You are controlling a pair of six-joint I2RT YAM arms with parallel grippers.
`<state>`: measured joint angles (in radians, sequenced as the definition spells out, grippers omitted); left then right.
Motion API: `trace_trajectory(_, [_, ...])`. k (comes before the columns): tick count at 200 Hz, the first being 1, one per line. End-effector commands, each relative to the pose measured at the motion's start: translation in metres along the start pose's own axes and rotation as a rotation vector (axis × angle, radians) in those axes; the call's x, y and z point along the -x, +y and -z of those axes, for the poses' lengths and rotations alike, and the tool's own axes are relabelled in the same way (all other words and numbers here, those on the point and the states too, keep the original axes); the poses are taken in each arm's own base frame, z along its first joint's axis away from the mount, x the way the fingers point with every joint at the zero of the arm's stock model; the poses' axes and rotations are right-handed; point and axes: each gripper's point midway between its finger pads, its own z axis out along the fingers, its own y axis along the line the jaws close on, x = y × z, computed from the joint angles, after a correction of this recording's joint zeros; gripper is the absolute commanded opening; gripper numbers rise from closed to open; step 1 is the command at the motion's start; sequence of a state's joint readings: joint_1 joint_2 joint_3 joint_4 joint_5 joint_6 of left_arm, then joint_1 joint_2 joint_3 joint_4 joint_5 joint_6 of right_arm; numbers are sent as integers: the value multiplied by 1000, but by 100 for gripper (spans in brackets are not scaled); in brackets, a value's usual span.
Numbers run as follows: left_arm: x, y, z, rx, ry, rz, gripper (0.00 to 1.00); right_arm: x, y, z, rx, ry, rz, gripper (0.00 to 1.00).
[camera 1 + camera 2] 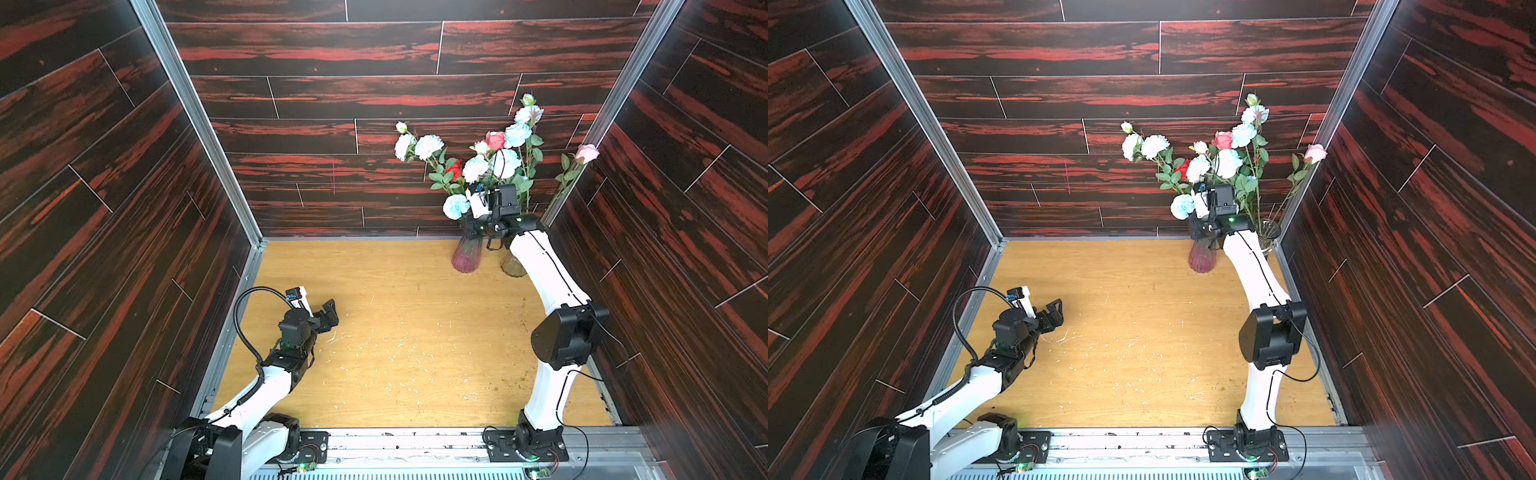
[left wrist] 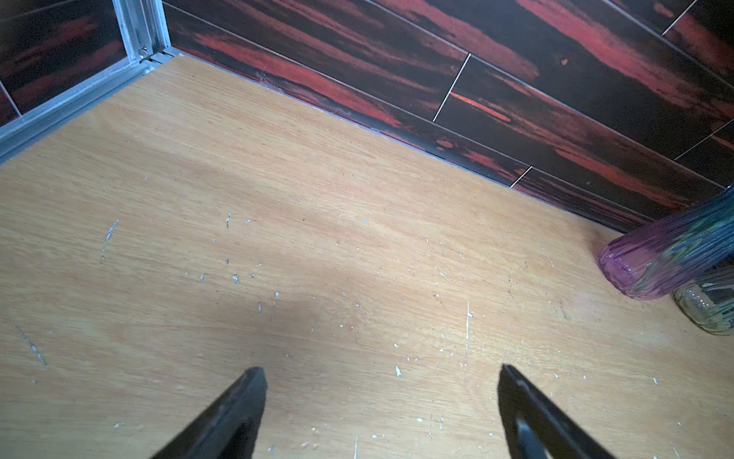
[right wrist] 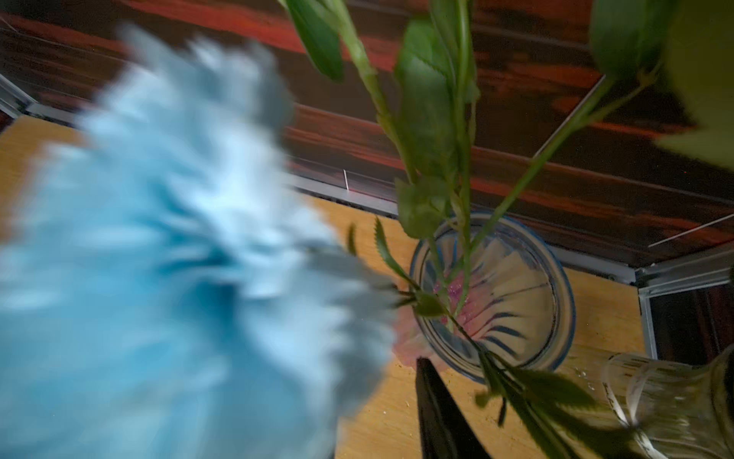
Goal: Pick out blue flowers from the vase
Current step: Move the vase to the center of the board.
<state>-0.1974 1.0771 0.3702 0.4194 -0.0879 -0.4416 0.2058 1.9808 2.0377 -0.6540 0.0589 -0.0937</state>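
The blue flowers [image 1: 428, 146] stand with red roses [image 1: 455, 168] in a purple-pink glass vase [image 1: 467, 257] at the back right of the table. My right gripper [image 1: 471, 230] reaches into the bunch just above the vase mouth, beside a low blue bloom [image 1: 456, 206]. In the right wrist view that bloom [image 3: 159, 258] is a big blur hiding one finger. The other finger [image 3: 441, 417] shows next to the vase rim [image 3: 566, 286], and no stem is seen against it. My left gripper [image 1: 330, 313] hovers open and empty low over the table at the left.
A clear glass vase [image 1: 513, 266] with a pink rose [image 1: 587, 153] stands right of the purple one, in the corner. Dark wood-pattern walls enclose the table on three sides. Bare scratched wood [image 2: 317, 238] lies under the left gripper [image 2: 381, 369].
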Motion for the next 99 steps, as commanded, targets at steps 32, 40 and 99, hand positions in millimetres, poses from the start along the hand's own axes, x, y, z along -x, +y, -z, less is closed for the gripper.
trace_trajectory(32, [13,-9,-2,-25,-23,-16,92,-17,-13,-20,17,71,-20,47])
trace_trajectory(40, [13,-9,-2,-25,-23,-16,92,-19,-14,-22,17,81,-20,48])
trace_trajectory(99, [13,-9,-2,-25,-23,-16,92,-34,-19,-40,-4,140,-3,49])
